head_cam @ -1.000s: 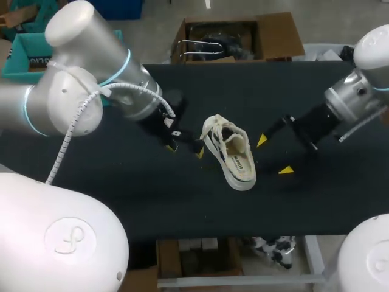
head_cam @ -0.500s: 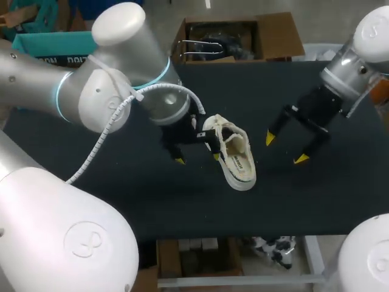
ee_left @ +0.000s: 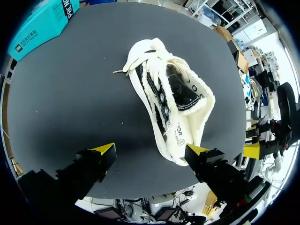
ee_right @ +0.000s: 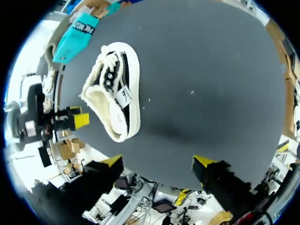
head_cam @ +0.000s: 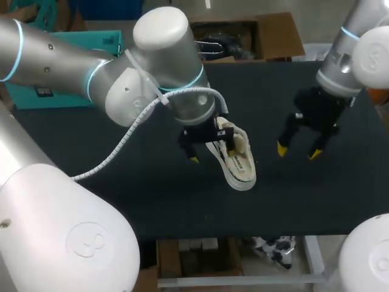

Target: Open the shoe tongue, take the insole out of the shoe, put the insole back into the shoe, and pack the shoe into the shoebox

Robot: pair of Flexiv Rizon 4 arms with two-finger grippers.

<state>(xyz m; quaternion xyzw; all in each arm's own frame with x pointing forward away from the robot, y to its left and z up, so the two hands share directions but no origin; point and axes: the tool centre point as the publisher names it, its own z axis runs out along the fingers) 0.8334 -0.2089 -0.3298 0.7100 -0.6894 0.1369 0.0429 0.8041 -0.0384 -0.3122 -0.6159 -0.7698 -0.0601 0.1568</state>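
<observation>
Shoe (ee_left: pixel 171 108) soft, light; pinch tongue (ee_left: pixel 161 101) by laces (ee_left: pixel 140 54), seemingly 11 o'clock end; left gripper (ee_left: pixel 150 150) spread above it; right gripper (head_cam: pixel 298 151) spread, 3 o'clock.

The shoe (head_cam: pixel 236 159) is creamy white with black lines and white laces. The desk (head_cam: pixel 121 182) is black. The left hand (head_cam: pixel 211 152) and right hand (head_cam: pixel 298 151) are black with yellow tips. The box (ee_left: pixel 40 26) is teal.
</observation>
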